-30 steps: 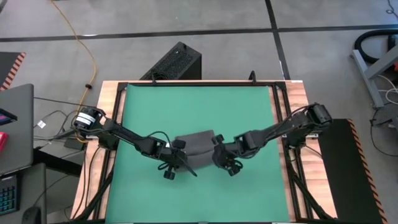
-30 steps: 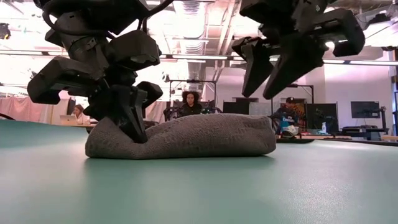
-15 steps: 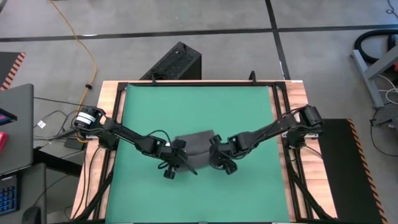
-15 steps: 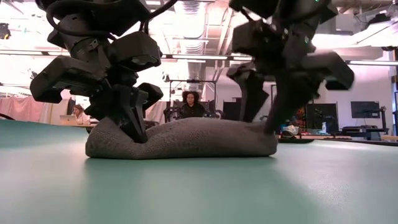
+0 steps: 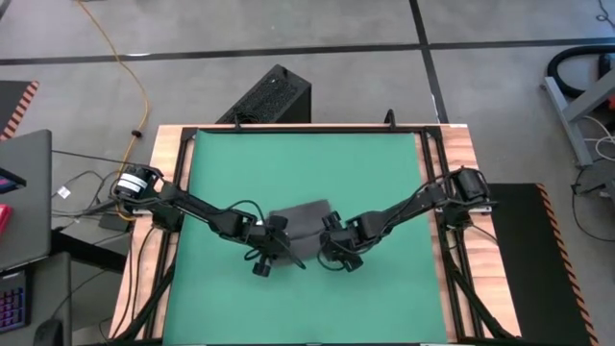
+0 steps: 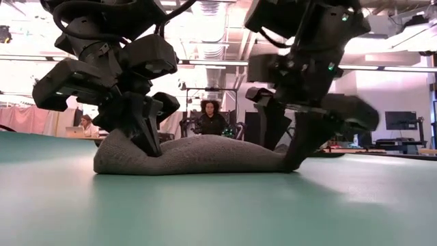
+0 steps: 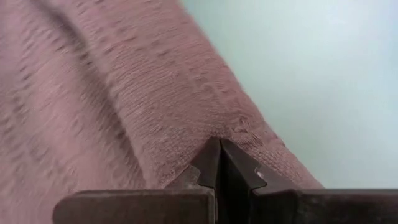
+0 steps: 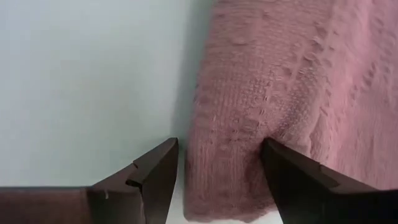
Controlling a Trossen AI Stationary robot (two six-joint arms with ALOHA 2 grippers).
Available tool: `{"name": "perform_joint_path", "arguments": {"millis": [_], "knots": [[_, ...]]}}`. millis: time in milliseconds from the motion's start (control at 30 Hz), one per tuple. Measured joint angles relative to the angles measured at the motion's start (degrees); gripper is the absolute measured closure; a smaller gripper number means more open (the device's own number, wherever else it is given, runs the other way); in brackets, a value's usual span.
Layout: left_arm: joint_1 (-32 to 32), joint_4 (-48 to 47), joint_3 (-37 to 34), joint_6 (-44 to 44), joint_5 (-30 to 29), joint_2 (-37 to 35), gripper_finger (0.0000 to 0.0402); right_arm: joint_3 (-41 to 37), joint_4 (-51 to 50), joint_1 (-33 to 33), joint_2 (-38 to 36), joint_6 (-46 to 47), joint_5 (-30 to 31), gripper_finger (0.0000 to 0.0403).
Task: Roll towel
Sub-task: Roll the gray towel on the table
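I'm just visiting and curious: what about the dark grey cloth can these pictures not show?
- High view: the dark grey soft towel has both ends covered by the left gripper and right gripper.
- Every view: its white tag is not visible.
- Low view: its far side is hidden behind its own bulk.

Right claw straddling the towel edge

The right gripper [image 8: 217,165] has its fingers [image 8: 155,171] spread wide, with the towel [image 8: 280,93] edge bunched up between them; one tip presses into the cloth, the other sits on the bare mat [image 8: 87,74]

Green mat [image 5: 307,163] on wooden-edged table [image 5: 461,144]; seated person [image 6: 211,116] beyond, black box [image 5: 269,96] on floor.
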Motion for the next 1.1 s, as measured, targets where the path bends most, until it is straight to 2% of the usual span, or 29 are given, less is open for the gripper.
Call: {"name": "perform_joint_path", "arguments": {"millis": [133, 233, 333, 500, 733, 800, 967, 1100], "knots": [[0.00, 0.31, 0.03, 0.17, 1.88, 0.02, 0.0401, 0.04, -0.62, -0.31, 0.03, 2.59, 3.07, 0.0156], [0.00, 0.33, 0.03, 0.21, 2.23, 0.02, 0.0401, -0.04, -0.18, -0.27, 0.09, 5.04, 4.13, 0.0188], [0.00, 0.73, 0.01, 0.72, 3.28, 0.02, 0.0401, -0.04, -0.15, -0.23, 0.11, 8.38, 5.14, 0.0247], [0.00, 2.14, -0.01, -0.46, 5.57, 0.07, 0.0401, -0.04, -1.26, -0.07, -0.63, 12.22, 4.04, 0.0373], [-0.14, 2.04, 0.02, -3.58, 5.31, -3.57, 0.0401, 0.92, -7.51, -0.31, -3.25, 13.32, -7.10, 0.0378], [-0.22, 1.63, 0.14, -3.76, 3.21, -6.38, 0.0401, 1.63, -9.80, -0.56, -3.47, 13.31, -8.38, 0.0378], [-0.18, 4.15, 0.22, -1.21, -8.17, -10.48, 0.0401, 2.14, -9.96, -1.92, -3.47, 11.78, -14.72, 0.0378], [-0.13, 10.21, -0.60, 3.91, -8.69, -8.26, 0.0401, 2.19, -10.28, -2.09, -3.51, 10.68, -16.41, 0.0378]]}}
